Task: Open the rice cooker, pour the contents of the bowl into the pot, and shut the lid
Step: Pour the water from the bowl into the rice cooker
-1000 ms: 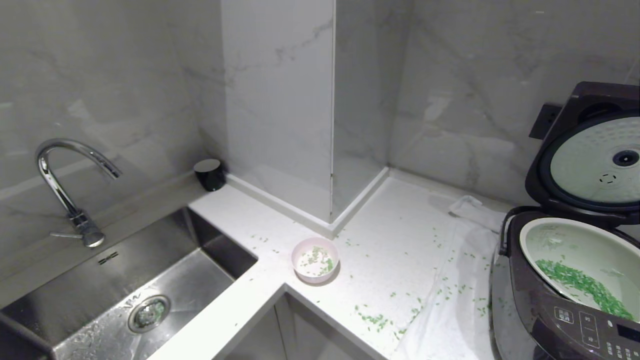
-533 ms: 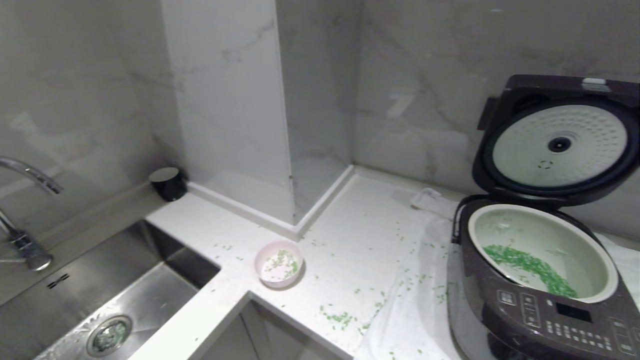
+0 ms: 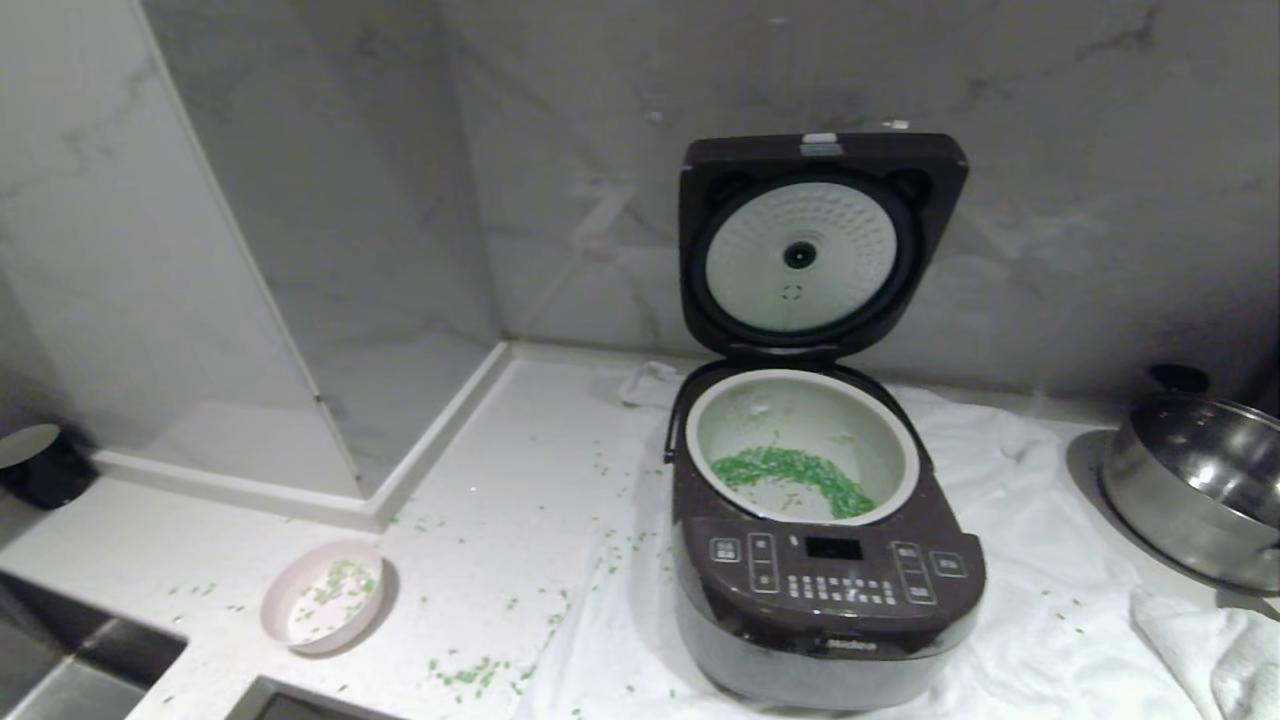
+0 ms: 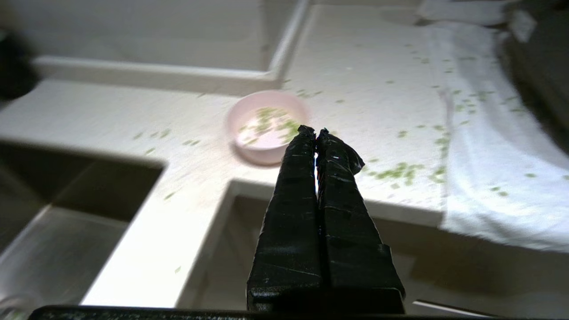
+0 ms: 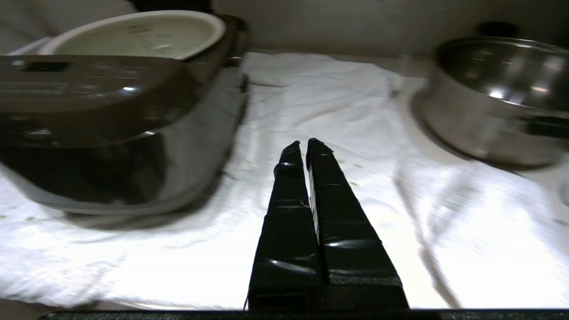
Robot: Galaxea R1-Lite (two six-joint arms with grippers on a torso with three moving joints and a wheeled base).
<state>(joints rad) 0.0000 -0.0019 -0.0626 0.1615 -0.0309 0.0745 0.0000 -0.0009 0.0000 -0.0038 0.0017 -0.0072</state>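
The dark rice cooker (image 3: 825, 590) stands on a white cloth with its lid (image 3: 815, 240) swung up against the wall. Its pale pot (image 3: 800, 395) holds a band of green contents (image 3: 795, 475). The pink bowl (image 3: 322, 600) sits upright on the counter at the lower left, with a few green grains left inside. Neither arm shows in the head view. My left gripper (image 4: 314, 131) is shut and empty, hanging off the counter's edge short of the bowl (image 4: 264, 129). The right gripper (image 5: 304, 143) is shut and empty over the cloth, beside the cooker (image 5: 111, 115).
Green grains (image 3: 465, 675) lie scattered over the white counter and the cloth (image 3: 1040, 560). A shiny steel pan (image 3: 1195, 485) stands at the right. The sink's corner (image 3: 70, 660) is at the lower left, a dark cup (image 3: 35, 465) at the far left by the wall.
The whole head view has swung right: the cooker has shifted from the right edge to the middle, the tap and most of the sink have left the picture, and the steel pan has come in.
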